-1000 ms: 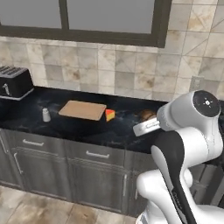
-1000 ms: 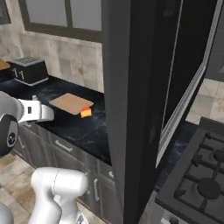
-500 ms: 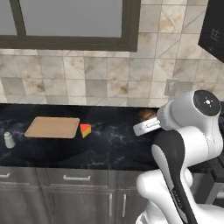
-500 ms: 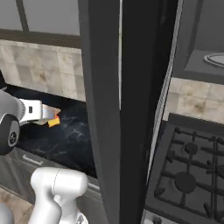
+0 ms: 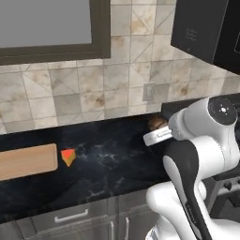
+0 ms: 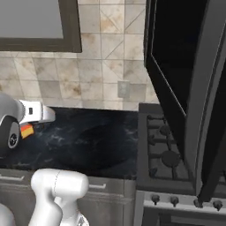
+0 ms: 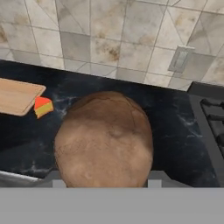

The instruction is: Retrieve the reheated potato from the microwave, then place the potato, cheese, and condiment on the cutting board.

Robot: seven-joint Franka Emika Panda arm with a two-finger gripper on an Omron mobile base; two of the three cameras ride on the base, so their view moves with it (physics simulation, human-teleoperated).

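Observation:
The potato (image 7: 105, 140), a rough brown lump, sits large in the hand view with my gripper (image 7: 105, 177) shut on it, above the black counter. In the left base view the potato (image 5: 158, 123) peeks out behind the white hand. The cutting board (image 5: 27, 162) lies on the counter far to the left of the gripper, and shows again as the cutting board (image 7: 17, 96) at the hand view's left. The orange cheese (image 5: 68, 156) wedge rests just off the board's right end, with the cheese (image 7: 43, 106) apart from it. The microwave (image 6: 176, 66) hangs at upper right, door open. The condiment is out of view.
A gas stove (image 6: 164, 145) adjoins the counter's right end. A wall outlet (image 5: 149, 92) sits on the tiled backsplash. A dark-framed window (image 5: 47, 23) is at upper left. Grey drawers (image 5: 70, 218) run below the counter.
Both base views have shifted: the base turned right, so board and cheese slid left and the shaker and toaster left the picture. The potato stays in the gripper.

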